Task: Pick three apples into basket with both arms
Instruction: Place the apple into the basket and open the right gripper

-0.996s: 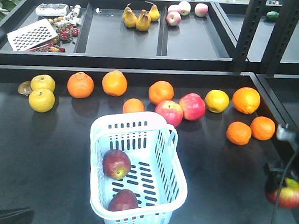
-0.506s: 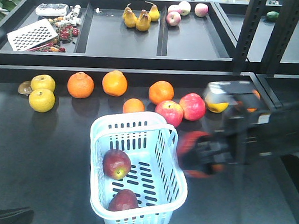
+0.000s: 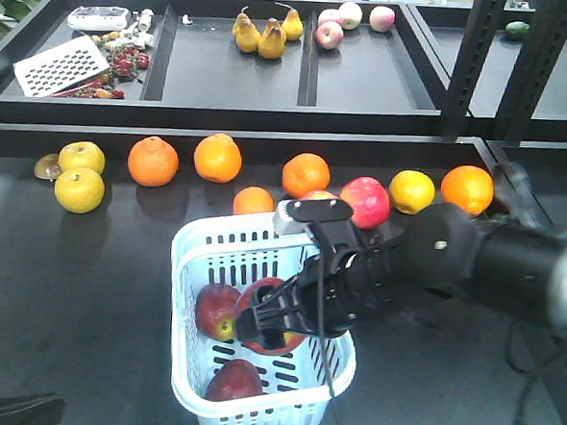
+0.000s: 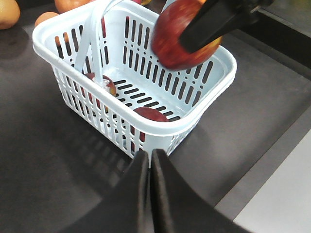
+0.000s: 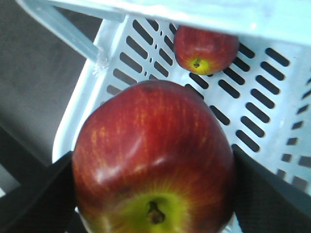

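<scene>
The pale blue basket (image 3: 189, 265) stands on the dark table with two dark red apples (image 3: 215, 309) (image 3: 233, 381) lying in it. My right gripper (image 3: 269, 329) reaches in from the right and hangs over the basket's middle, letting go of a third dark red apple (image 3: 280, 301). In the right wrist view this apple (image 5: 153, 145) fills the space between the black fingers (image 5: 34, 194), stem end toward the camera, above the slotted basket floor (image 5: 272, 97) and another apple (image 5: 206, 48). My left gripper (image 4: 149, 156) is shut and empty, just outside the basket's near corner (image 4: 160, 133).
Behind the basket lie several oranges (image 3: 306, 173), two pinkish-red apples (image 3: 365, 200) and yellow fruit (image 3: 79, 189). A raised shelf (image 3: 234, 84) at the back holds pears and small apples. Black uprights (image 3: 476, 61) stand at the right rear.
My right arm has swung in from the table's right edge with the apple and now releases it into the basket. The two apples in the basket have not moved.
</scene>
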